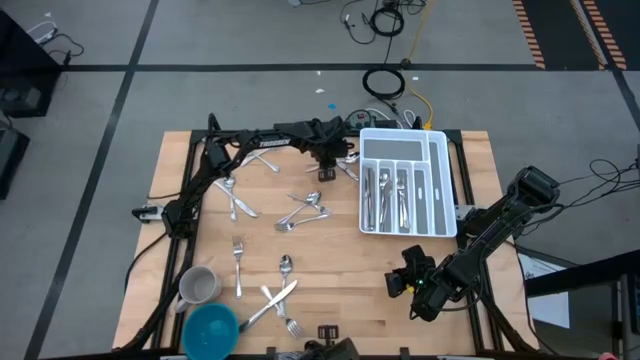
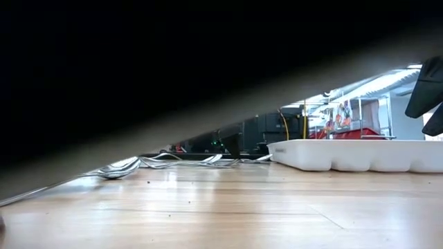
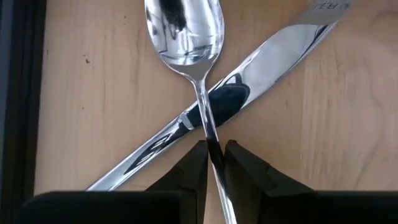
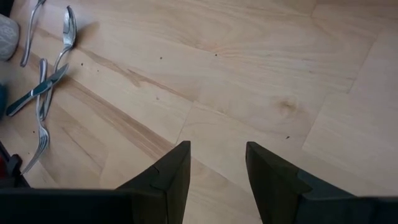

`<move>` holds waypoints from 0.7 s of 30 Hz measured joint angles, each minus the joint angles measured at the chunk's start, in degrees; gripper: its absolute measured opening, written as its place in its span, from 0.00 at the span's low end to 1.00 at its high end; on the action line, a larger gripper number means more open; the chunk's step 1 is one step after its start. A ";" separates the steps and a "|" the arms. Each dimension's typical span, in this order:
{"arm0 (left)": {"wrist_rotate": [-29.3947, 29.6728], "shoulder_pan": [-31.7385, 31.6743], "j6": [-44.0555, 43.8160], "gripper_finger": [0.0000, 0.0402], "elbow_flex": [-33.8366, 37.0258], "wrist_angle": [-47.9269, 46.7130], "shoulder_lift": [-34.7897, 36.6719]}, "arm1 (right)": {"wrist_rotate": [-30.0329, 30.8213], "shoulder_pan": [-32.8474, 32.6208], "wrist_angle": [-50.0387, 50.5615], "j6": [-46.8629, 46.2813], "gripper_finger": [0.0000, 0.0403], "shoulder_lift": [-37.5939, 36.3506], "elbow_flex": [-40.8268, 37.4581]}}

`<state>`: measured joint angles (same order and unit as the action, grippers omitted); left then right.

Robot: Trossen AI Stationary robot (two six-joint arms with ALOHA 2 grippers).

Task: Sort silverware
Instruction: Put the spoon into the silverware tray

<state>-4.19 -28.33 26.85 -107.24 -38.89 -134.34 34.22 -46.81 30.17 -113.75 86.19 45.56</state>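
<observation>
Now the left gripper (image 3: 214, 163) is squeezing its fingers on the thin spoon (image 3: 186, 31) handle crossing over a knife (image 3: 261, 68) at the far side by the organiser tray (image 1: 447, 190), so the spoon could be slipping out or dragging the knife, while the right gripper (image 4: 217, 168) is waiting half open, holding nothing.

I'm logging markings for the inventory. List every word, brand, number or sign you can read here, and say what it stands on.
"...ERS": a stamped mark cut off by the picture's edge, on the knife blade that lies under the spoon, left wrist view.
Red and white signs in the room behind the tray, low view: too blurred to read.
Nothing else readable in any view.
</observation>
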 joint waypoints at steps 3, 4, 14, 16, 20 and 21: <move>-0.02 -0.03 0.88 0.15 0.00 -0.03 0.00 | 0.00 -0.01 0.00 0.00 0.36 0.00 0.00; -0.02 -0.03 1.01 0.15 0.00 -0.05 0.00 | 0.00 0.00 -0.02 0.00 0.36 0.00 0.00; -0.06 -0.03 1.55 0.15 -0.01 -0.09 0.00 | 0.00 -0.02 -0.37 -0.46 0.36 0.00 0.00; -0.28 -0.03 1.61 0.15 -0.02 -0.09 0.00 | 0.00 0.00 -0.37 -0.48 0.36 0.00 0.00; -1.15 -0.07 2.01 0.15 -0.01 -0.10 0.00 | 0.00 -0.01 -0.37 -0.46 0.36 0.00 0.00; -1.26 -0.07 1.97 0.15 -0.02 -0.09 0.06 | 0.00 0.00 -0.36 -0.46 0.36 0.00 0.00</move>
<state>-5.44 -28.40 28.82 -107.26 -38.98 -134.29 34.22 -46.81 29.82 -114.21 86.19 45.56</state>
